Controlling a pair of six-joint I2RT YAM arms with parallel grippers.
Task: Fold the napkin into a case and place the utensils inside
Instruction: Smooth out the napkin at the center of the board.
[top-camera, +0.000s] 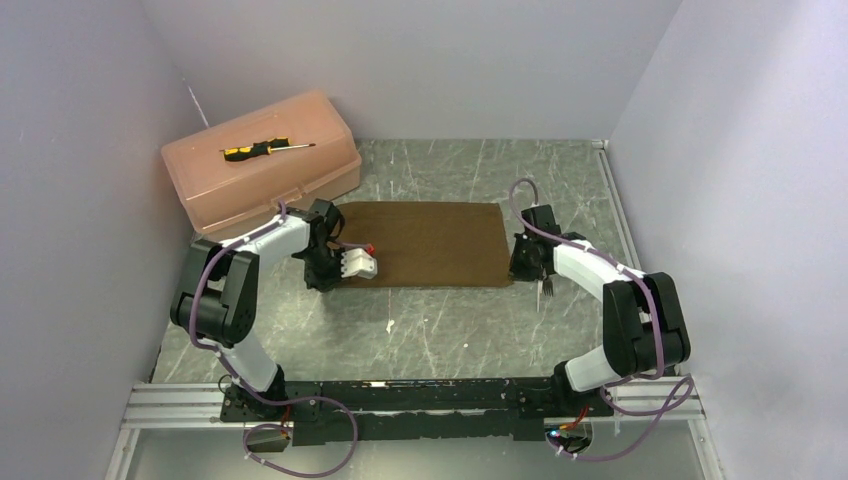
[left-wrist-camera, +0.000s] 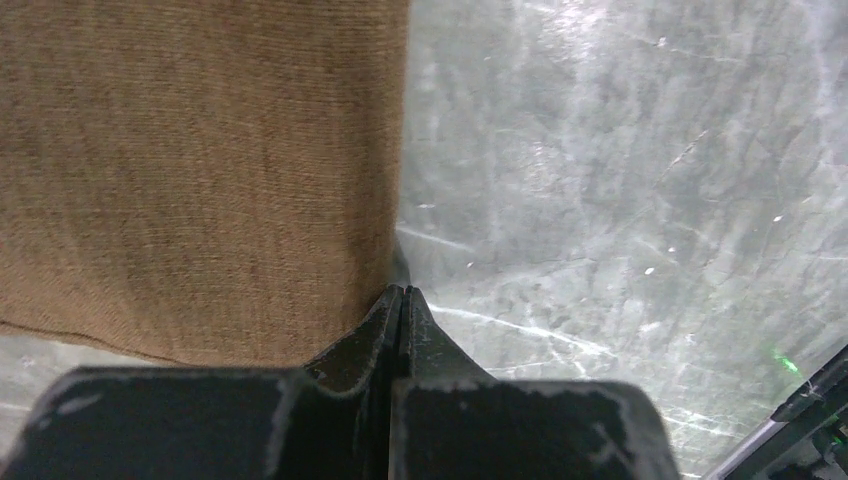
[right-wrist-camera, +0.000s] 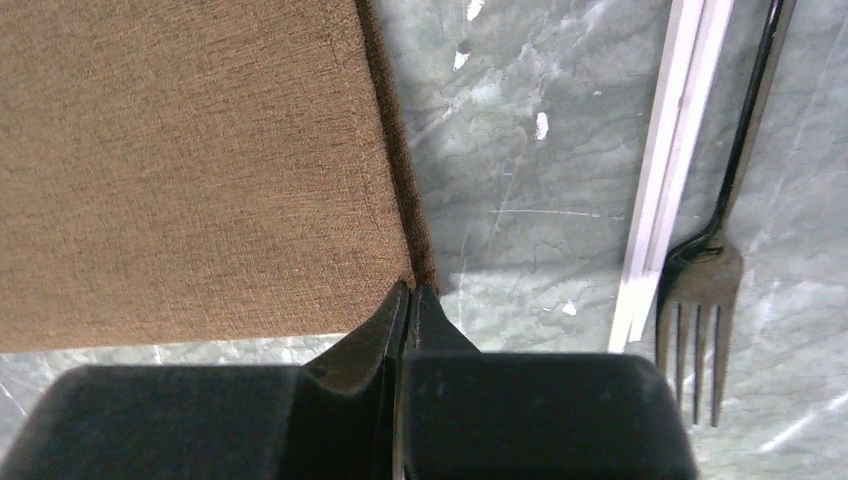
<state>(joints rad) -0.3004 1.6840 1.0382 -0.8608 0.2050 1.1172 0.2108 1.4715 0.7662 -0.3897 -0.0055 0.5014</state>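
Brown napkin (top-camera: 425, 243) flat | left claw (left-wrist-camera: 402, 292), right claw (right-wrist-camera: 411, 289) pinching near corners | fork (right-wrist-camera: 703, 270) handle cut off

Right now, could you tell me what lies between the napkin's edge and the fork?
In the right wrist view, bare marbled table and a white strip lie between the napkin and the fork.

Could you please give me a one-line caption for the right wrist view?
Right gripper shut on the napkin's corner, with a fork lying on the marbled table.
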